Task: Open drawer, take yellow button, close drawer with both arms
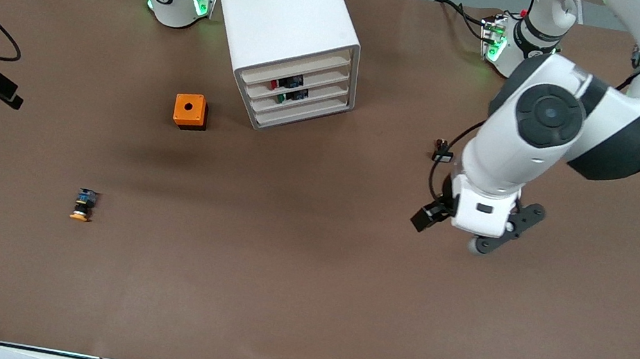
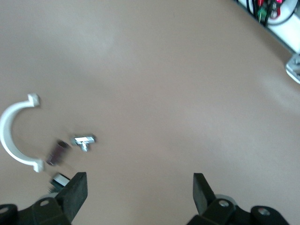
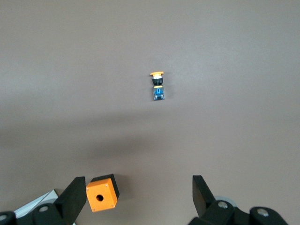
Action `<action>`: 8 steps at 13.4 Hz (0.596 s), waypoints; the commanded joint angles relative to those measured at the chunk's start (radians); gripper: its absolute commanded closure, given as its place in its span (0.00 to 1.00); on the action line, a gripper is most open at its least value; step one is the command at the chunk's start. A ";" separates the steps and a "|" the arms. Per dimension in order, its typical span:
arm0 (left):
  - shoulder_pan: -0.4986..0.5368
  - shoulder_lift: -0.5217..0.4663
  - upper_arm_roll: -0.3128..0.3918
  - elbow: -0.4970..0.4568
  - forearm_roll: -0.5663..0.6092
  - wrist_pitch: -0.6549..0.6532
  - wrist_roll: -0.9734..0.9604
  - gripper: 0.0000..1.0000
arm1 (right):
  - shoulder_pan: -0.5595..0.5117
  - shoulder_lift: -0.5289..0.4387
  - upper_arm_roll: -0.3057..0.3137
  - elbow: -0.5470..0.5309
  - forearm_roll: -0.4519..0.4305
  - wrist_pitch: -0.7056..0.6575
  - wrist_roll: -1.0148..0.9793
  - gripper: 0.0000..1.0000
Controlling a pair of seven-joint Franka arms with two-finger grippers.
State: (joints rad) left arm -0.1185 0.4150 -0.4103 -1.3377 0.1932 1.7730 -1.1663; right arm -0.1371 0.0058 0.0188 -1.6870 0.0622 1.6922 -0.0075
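**Front view: button lies out on the table, cabinet shut, both claws empty**

Front view entry. Landmark: the boxy white plastic cabinet point(image 1: 288, 31) with four shallow tray drawers. Its topmost wide white tray drawer point(image 1: 295, 69) looks flush with the three below, so I judge it closed.

The small cylindrical pushbutton point(image 1: 83, 205), with round orange cap and black and blue body, is not in the cabinet. It lies on its side on the brown table point(image 1: 299, 306), well apart from the cabinet, nearer to the front camera and toward the right arm's end. Its long axis runs roughly toward the front camera, orange cap at the near end. The right wrist view shows the same: cap, black collar, blue tail in a line point(image 3: 157, 85).

An orange cube with a round hole point(image 1: 190, 111) sits between cabinet and button, just off the cabinet's drawer face.

Right gripper point(image 3: 136, 194): jaws wide, holding nothing, up over the table near the cube, with the button ahead of it. It shows plainly at the left edge of the front view.

Left gripper point(image 1: 484, 230): jaws wide, empty, over the table toward the left arm's end, well apart from the cabinet. Beneath it lie a white curved plastic clip point(image 2: 16, 133) and small metal bits point(image 2: 84, 140).

Judgement: the right arm is much nearer the button.
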 commanded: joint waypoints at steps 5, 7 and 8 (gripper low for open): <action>0.109 -0.166 0.040 -0.023 0.011 -0.122 0.264 0.00 | 0.008 -0.056 0.009 -0.014 0.002 -0.058 0.017 0.00; 0.105 -0.221 0.099 -0.025 -0.017 -0.177 0.373 0.00 | 0.017 -0.055 0.009 -0.011 0.004 -0.049 0.015 0.00; 0.103 -0.254 0.144 -0.028 -0.053 -0.205 0.428 0.00 | 0.020 -0.056 0.007 -0.011 0.001 -0.042 0.015 0.00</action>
State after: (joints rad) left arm -0.0099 0.2354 -0.3288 -1.3375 0.1858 1.6112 -0.8297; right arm -0.1303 -0.0325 0.0289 -1.6884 0.0622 1.6434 -0.0075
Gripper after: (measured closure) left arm 0.004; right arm 0.000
